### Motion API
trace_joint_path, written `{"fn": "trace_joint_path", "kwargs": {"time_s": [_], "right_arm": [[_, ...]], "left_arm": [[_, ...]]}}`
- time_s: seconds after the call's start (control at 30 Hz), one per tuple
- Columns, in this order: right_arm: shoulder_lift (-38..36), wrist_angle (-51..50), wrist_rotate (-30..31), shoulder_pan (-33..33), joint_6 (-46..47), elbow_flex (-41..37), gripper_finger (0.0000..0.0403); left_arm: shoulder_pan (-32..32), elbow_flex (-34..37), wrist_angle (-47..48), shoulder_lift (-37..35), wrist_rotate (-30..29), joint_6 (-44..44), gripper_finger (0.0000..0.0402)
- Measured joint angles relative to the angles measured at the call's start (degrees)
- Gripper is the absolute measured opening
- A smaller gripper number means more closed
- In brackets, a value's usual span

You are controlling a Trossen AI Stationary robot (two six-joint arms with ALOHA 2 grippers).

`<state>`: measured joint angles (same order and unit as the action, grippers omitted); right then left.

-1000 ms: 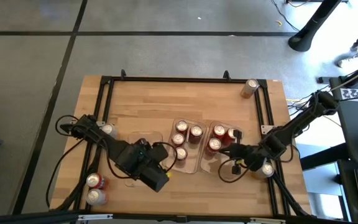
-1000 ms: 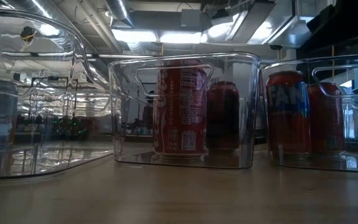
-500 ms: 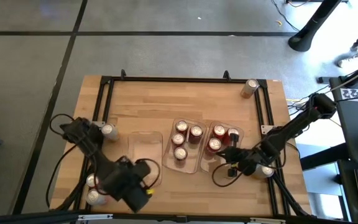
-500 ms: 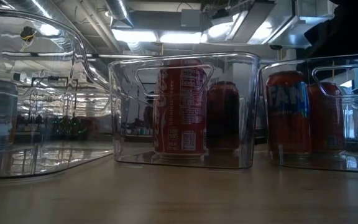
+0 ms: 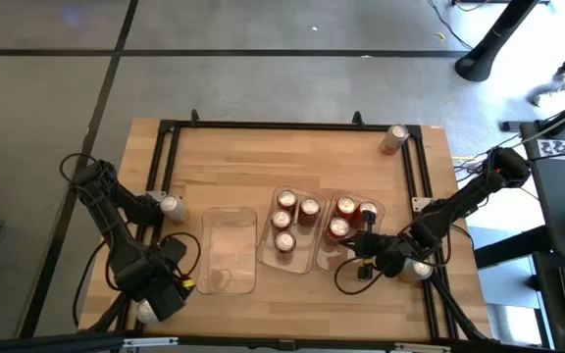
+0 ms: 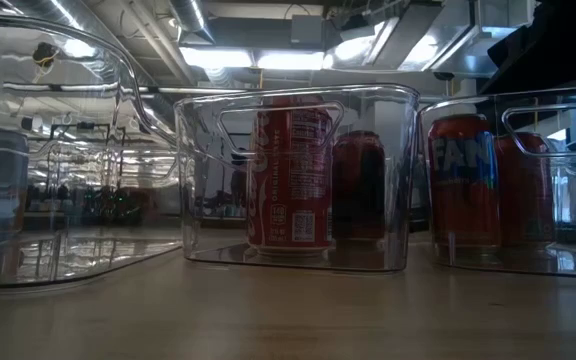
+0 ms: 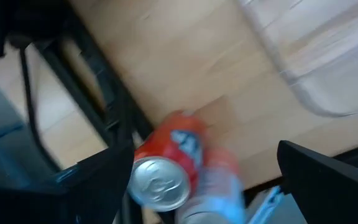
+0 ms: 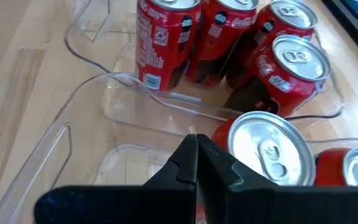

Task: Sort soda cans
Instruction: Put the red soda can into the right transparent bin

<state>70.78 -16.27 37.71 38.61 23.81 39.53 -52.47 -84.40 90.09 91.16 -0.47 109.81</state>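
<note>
My left gripper [image 5: 150, 299] hangs open over the table's near-left corner. In the left wrist view its fingers [image 7: 197, 186] stand on either side of an orange-red can [image 7: 166, 165] with a silver can [image 7: 213, 193] beside it; both stand upright on the wood. My right gripper [image 5: 356, 247] is shut at the near end of the right tray [image 5: 353, 257], close to a can top [image 8: 269, 149]. Four red cans [image 5: 284, 201] stand in the middle tray, and three more [image 5: 345, 206] in the right tray. The left tray [image 5: 229, 250] holds nothing.
Loose cans stand by the left rail [image 5: 172, 206], at the far-right corner [image 5: 395, 137] and under the right arm [image 5: 418, 267]. A black frame [image 5: 292, 126] rims the table. The low view shows the clear trays [image 6: 293, 175] with red cans [image 6: 290, 180] inside.
My left arm has swung from the table's middle, beside the left tray, out to the near-left corner and now hangs over the two cans there. My right gripper has drawn back a little toward the near edge. The cans have not moved.
</note>
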Motion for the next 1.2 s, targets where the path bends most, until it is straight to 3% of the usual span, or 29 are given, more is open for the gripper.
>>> {"fn": "trace_joint_path", "kwargs": {"time_s": [0.17,0.47,0.9,1.2], "right_arm": [[0.0,0.53,2.44,0.0,-0.03,0.0,0.0005],[0.0,3.15,2.87,0.0,-0.46,0.0,0.0005],[0.0,3.34,2.87,0.0,-0.08,0.0,0.0005],[3.01,4.89,2.85,0.0,-0.1,0.0,0.0005]], "left_arm": [[-1.52,3.8,-0.21,-0.42,6.46,-1.13,0.0382],[-3.47,8.37,-2.27,-0.57,10.46,-3.0,0.0382],[-8.01,9.57,-4.04,-1.47,10.84,5.41,0.0382],[-9.12,15.43,-12.66,-1.79,10.85,6.79,0.0382]]}}
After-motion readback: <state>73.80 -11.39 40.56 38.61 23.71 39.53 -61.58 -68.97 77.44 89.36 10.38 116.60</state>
